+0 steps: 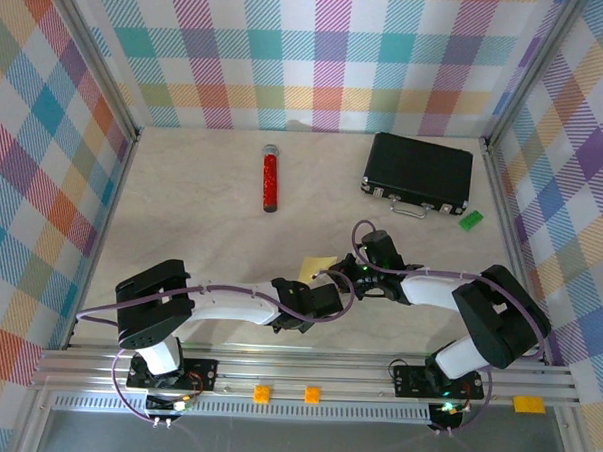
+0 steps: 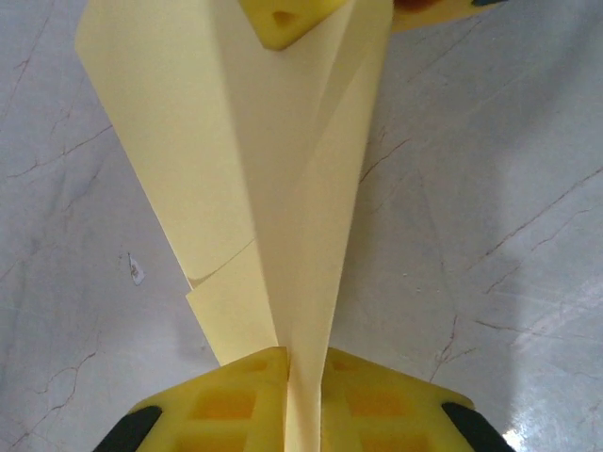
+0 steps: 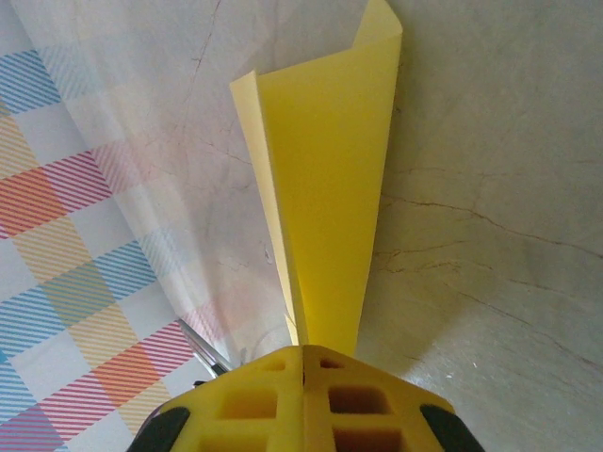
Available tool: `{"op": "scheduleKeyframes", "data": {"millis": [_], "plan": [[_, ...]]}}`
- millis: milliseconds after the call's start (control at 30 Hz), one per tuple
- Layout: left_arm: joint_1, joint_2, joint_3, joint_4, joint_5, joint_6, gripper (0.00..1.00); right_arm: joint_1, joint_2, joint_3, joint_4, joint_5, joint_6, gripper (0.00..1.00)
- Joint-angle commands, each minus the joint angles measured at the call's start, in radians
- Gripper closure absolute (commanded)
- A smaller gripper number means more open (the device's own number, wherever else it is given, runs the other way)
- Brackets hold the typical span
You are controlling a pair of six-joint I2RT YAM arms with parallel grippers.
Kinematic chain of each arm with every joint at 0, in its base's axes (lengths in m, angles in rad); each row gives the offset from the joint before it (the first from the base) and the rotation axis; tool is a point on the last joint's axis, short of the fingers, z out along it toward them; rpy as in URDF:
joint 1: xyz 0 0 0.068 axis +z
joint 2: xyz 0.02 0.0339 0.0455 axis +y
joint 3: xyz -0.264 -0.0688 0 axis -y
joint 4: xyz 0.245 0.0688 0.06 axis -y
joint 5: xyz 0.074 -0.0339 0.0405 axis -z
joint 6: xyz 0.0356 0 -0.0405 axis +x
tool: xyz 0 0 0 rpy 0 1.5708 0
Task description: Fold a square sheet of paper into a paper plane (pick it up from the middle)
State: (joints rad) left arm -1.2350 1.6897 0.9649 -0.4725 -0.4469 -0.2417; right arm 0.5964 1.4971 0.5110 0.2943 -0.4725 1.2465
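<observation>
The square sheet of paper (image 1: 316, 268) is bright yellow and folded along creases into a narrow, pointed paper plane shape. It hangs just above the table between my two arms, near the front middle. In the left wrist view the paper (image 2: 283, 188) runs between the yellow fingers of my left gripper (image 2: 303, 363), which stand slightly open around it. A yellow fingertip (image 2: 283, 19) of the other gripper grips its far end. In the right wrist view my right gripper (image 3: 303, 353) is shut on the paper (image 3: 330, 188), which fans out upward. From above, the left gripper (image 1: 326, 284) and right gripper (image 1: 343, 278) nearly meet.
A red cylinder (image 1: 270, 180) lies at the back centre. A black case (image 1: 418, 173) sits at the back right with a small green block (image 1: 471, 220) beside it. Plaid walls (image 1: 43, 175) enclose three sides. An aluminium rail (image 1: 305, 371) runs along the front.
</observation>
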Motion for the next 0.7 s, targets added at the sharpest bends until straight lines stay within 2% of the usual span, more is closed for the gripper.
{"op": "scheduleKeyframes", "data": {"millis": [0, 333, 533, 667], "plan": [[-0.009, 0.018, 0.023, -0.019, -0.01, 0.002, 0.85, 0.006, 0.011, 0.024, -0.011, -0.015, 0.004, 0.95], [-0.009, 0.012, 0.036, -0.017, 0.004, -0.001, 0.82, 0.006, 0.009, 0.023, -0.016, -0.016, 0.0, 0.95], [-0.009, 0.019, 0.023, -0.005, 0.01, -0.014, 0.93, 0.006, 0.008, 0.019, -0.017, -0.013, 0.002, 0.94], [-0.009, 0.021, 0.018, -0.002, 0.007, -0.022, 0.91, 0.006, 0.008, 0.023, -0.021, -0.014, -0.002, 0.94]]}}
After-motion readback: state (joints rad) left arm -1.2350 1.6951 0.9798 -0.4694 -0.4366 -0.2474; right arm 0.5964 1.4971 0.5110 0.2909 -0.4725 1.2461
